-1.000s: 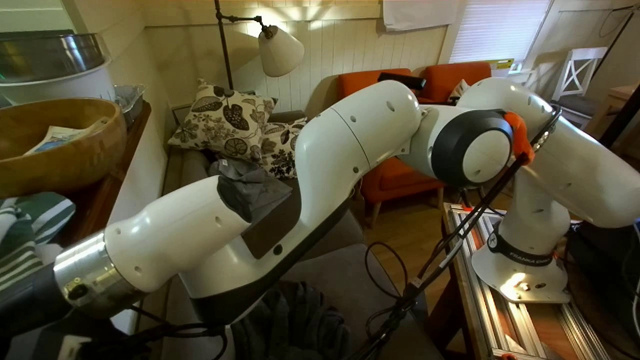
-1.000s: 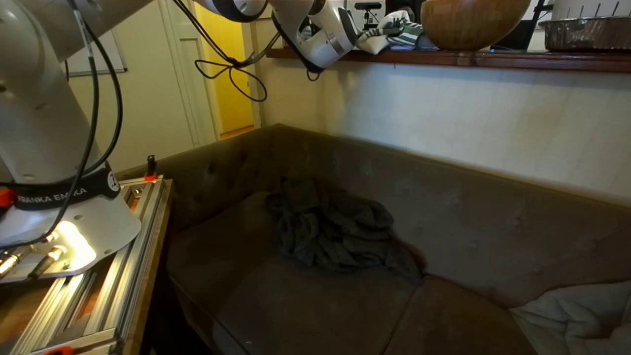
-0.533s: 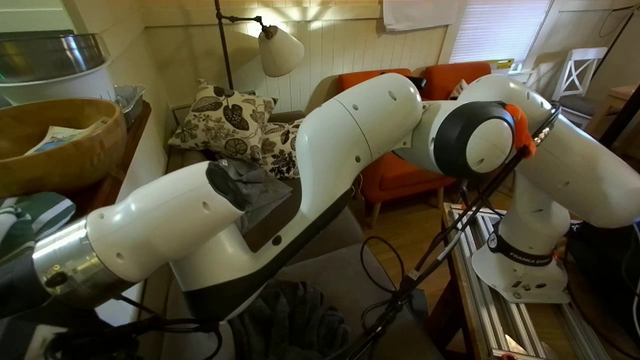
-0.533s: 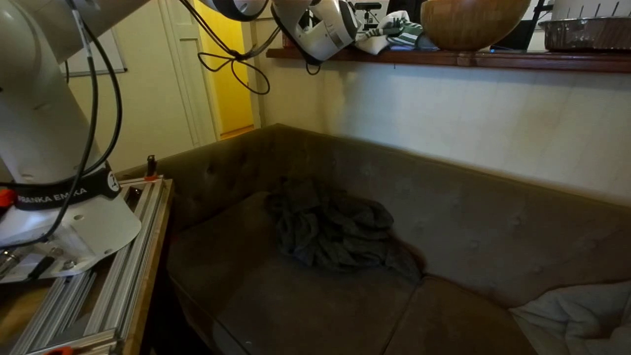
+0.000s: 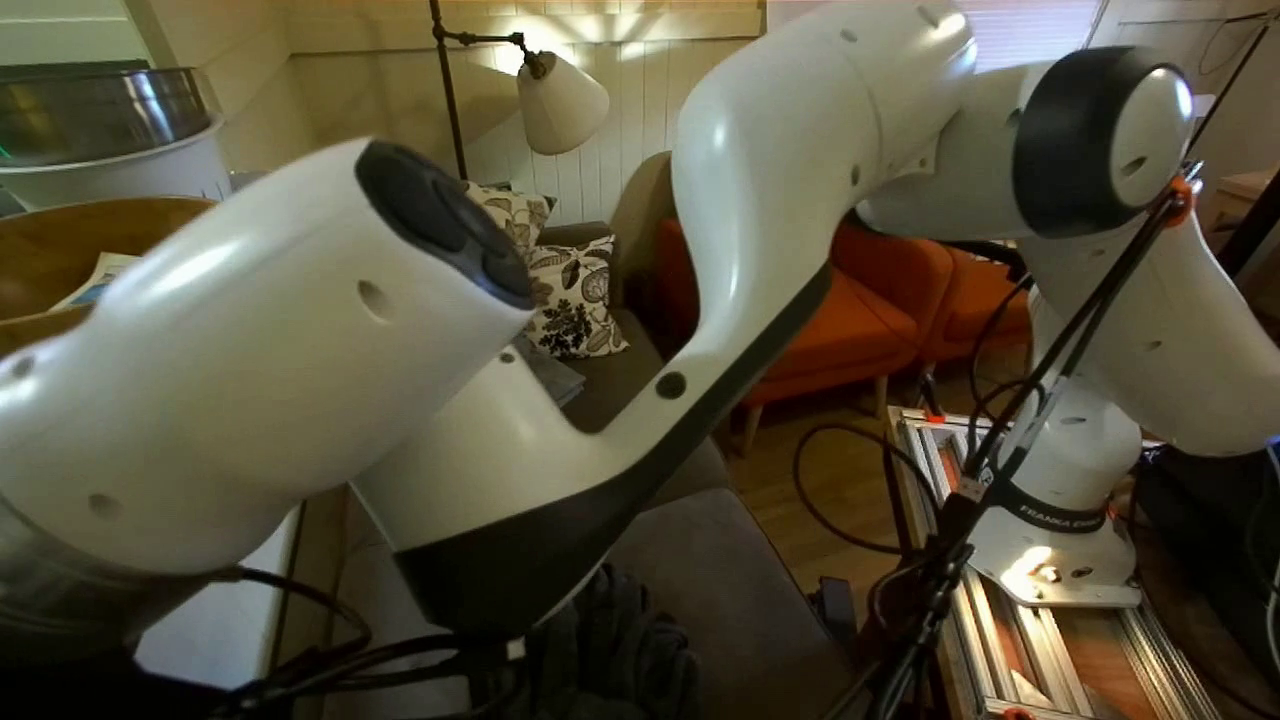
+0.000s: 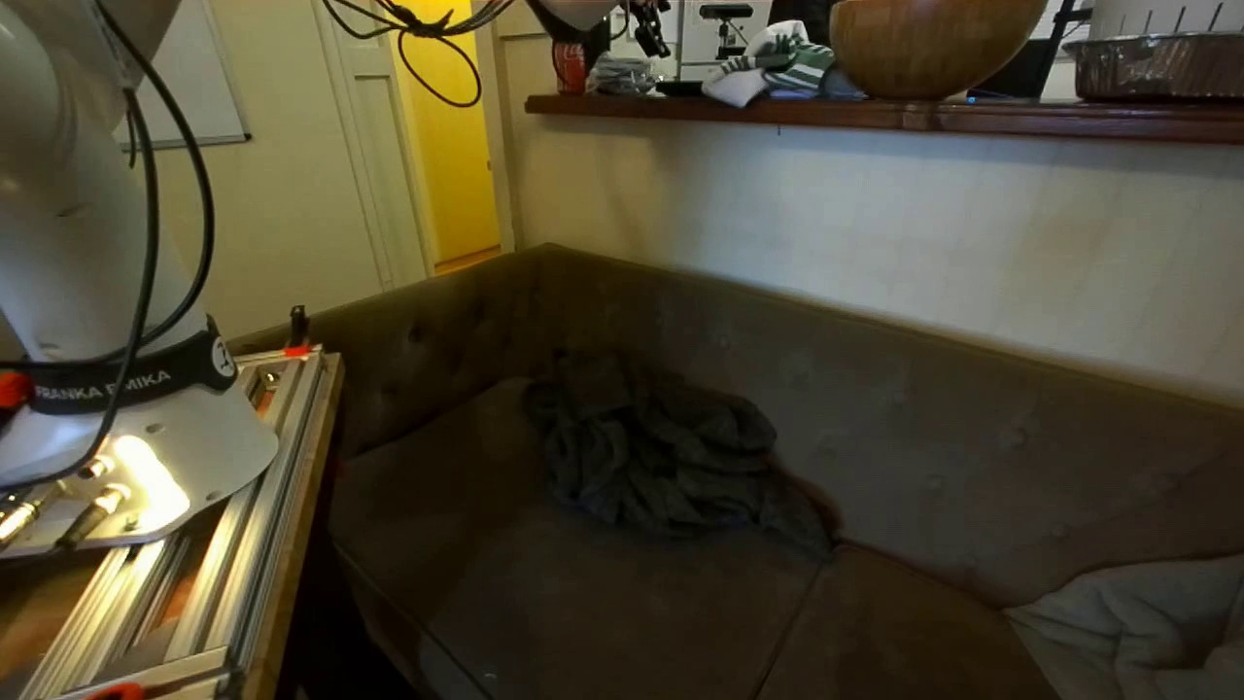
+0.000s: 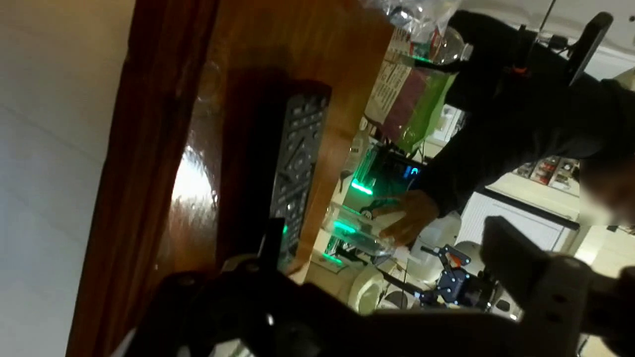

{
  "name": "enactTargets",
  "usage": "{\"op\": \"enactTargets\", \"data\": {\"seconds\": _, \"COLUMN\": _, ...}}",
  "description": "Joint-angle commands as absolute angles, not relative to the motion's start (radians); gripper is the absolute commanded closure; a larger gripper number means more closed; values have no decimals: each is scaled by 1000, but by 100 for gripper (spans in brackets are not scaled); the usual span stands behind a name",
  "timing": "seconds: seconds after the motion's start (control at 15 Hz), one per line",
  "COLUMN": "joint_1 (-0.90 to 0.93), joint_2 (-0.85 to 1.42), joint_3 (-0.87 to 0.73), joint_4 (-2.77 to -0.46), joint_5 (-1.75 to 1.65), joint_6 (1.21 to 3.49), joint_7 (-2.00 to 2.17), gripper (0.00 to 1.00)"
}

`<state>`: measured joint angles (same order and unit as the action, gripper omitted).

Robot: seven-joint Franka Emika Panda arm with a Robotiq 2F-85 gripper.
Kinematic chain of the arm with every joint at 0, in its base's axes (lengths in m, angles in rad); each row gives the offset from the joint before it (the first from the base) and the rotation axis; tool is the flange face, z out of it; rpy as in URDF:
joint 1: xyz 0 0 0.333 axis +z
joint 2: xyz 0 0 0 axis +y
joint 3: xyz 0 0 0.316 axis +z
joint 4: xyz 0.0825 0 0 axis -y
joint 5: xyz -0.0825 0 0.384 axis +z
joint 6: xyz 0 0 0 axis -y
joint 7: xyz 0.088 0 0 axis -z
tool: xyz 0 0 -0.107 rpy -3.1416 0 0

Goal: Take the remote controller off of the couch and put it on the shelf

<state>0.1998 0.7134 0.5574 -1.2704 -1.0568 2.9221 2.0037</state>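
The remote controller [image 7: 297, 158], dark with rows of grey buttons, lies on the brown wooden shelf [image 7: 317, 39] in the wrist view. An exterior view shows it as a thin dark shape [image 6: 680, 88] on the same shelf [image 6: 875, 115]. My gripper [image 7: 385, 223] is open above the shelf, nothing between its fingers. One finger [image 7: 272, 243] overlaps the near end of the remote in the picture; contact cannot be judged. In an exterior view the gripper [image 6: 649, 29] hangs over the shelf top. Below runs the grey-brown couch [image 6: 933, 467].
Along the shelf stand a red can [image 6: 570, 68], a clear plastic bag [image 6: 622, 73], a striped cloth [image 6: 797, 68], a wooden bowl [image 6: 923, 49] and a foil tray [image 6: 1157, 68]. A dark blanket [image 6: 661, 447] lies on the couch. A person's arm [image 7: 496, 139] reaches in beyond the shelf.
My arm has risen and drawn up off the shelf. In an exterior view the can, the plastic bag and the remote on the shelf have come into sight where the arm hid them.
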Motion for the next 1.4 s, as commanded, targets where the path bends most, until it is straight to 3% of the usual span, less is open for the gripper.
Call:
{"op": "enactTargets", "data": {"seconds": 0.0, "joint_1": 191, "joint_2": 461, "joint_3": 450, "joint_4": -1459, "joint_5": -1214, "joint_6": 2844, "joint_7": 2255, "gripper": 0}}
{"op": "enactTargets", "data": {"seconds": 0.27, "joint_1": 156, "joint_2": 259, "joint_3": 433, "joint_4": -1645, "joint_5": -1232, "joint_6": 2693, "joint_7": 2360, "gripper": 0}}
{"op": "enactTargets", "data": {"seconds": 0.73, "joint_1": 55, "joint_2": -30, "joint_3": 441, "joint_4": -2009, "joint_5": -1007, "joint_6": 2696, "joint_7": 2349, "gripper": 0}}
{"op": "enactTargets", "data": {"seconds": 0.87, "joint_1": 27, "joint_2": -105, "joint_3": 410, "joint_4": -2120, "joint_5": -1008, "joint_6": 2805, "joint_7": 2377, "gripper": 0}}
{"op": "enactTargets", "data": {"seconds": 0.93, "joint_1": 59, "joint_2": 14, "joint_3": 429, "joint_4": -1975, "joint_5": -1039, "joint_6": 2729, "joint_7": 2340, "gripper": 0}}
{"op": "enactTargets", "data": {"seconds": 1.2, "joint_1": 32, "joint_2": -72, "joint_3": 407, "joint_4": -2090, "joint_5": -1038, "joint_6": 2792, "joint_7": 2362, "gripper": 0}}
{"op": "enactTargets", "data": {"seconds": 1.33, "joint_1": 43, "joint_2": -64, "joint_3": 399, "joint_4": -2089, "joint_5": -979, "joint_6": 2784, "joint_7": 2155, "gripper": 0}}
